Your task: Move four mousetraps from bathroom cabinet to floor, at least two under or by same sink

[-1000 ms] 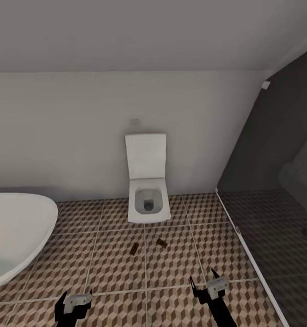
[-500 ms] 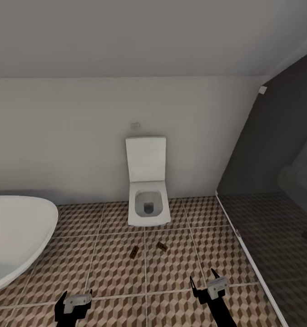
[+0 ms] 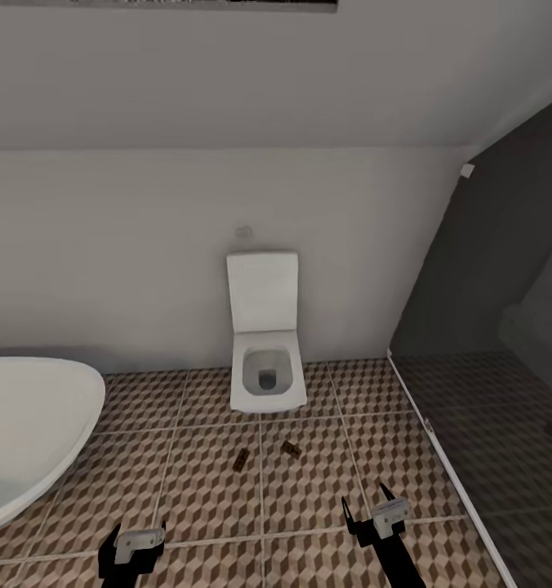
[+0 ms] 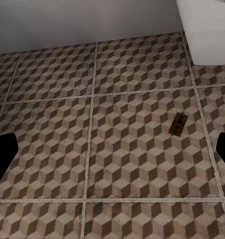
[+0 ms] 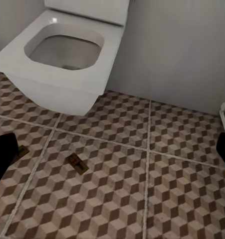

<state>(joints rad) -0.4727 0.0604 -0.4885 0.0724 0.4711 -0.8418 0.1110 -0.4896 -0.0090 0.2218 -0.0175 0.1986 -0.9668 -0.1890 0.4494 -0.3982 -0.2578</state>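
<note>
Two mousetraps (image 3: 241,460) (image 3: 290,449) lie flat on the patterned bathroom floor (image 3: 202,490), a short way in front of the toilet. The left wrist view looks down on one mousetrap (image 4: 177,124). The right wrist view has one mousetrap (image 5: 77,163) in full and a second mousetrap (image 5: 21,152) partly behind a fingertip. My left gripper (image 3: 137,531) (image 4: 112,154) and right gripper (image 3: 364,498) (image 5: 112,149) hang high over the tiles, both open and empty, short of the traps. The cabinet and the bathroom sink are out of view.
A white toilet (image 3: 264,371) with its lid up stands against the far wall. A white bathtub (image 3: 23,433) curves in at the left. A dark glass shower partition (image 3: 488,367) with a white floor rail closes off the right side.
The whole head view has shifted, so the toilet and traps sit a little lower in the picture and a dark strip shows at the top. Traps and grippers keep their places.
</note>
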